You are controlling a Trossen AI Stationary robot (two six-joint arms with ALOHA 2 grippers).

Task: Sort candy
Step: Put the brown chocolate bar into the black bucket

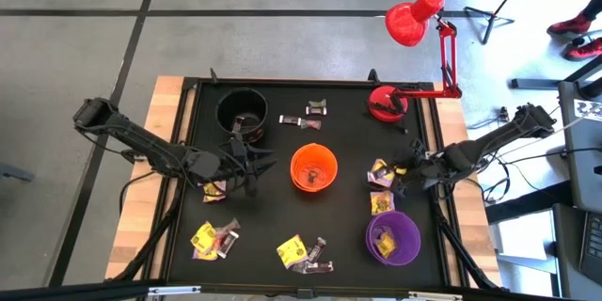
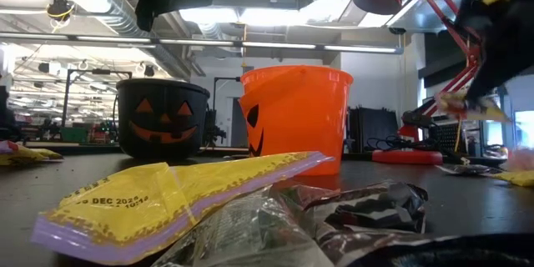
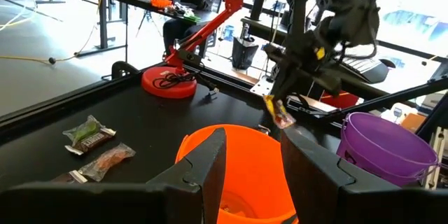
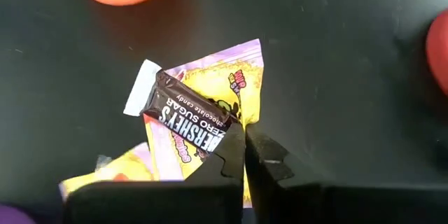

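Note:
My right gripper [image 1: 403, 175] hangs above the mat between the orange cup [image 1: 313, 167] and the table's right edge, shut on a yellow candy [image 3: 281, 113]. A brown Hershey's bar [image 4: 187, 117] lies across that yellow wrapper [image 4: 231, 84]; whether it is gripped too, I cannot tell. More yellow candy [image 1: 381, 203] lies below it, by the purple cup [image 1: 392, 237]. My left gripper [image 3: 253, 168] is open with nothing between its fingers, level, between the black cup [image 1: 242, 111] and the orange cup. My right gripper pinches the yellow wrapper's edge [image 4: 239, 116] between its two shut fingertips, slanting down from the table's right side. In the left wrist view the candy hangs below the fingers, clear of the mat.
Brown and green candies [image 1: 310, 113] lie at the far middle of the mat. Mixed yellow and dark candies lie near the front edge [image 1: 214, 238] [image 1: 303, 254]. A red desk lamp's base [image 1: 386, 103] stands at the far right, its head [image 1: 412, 21] beyond the table.

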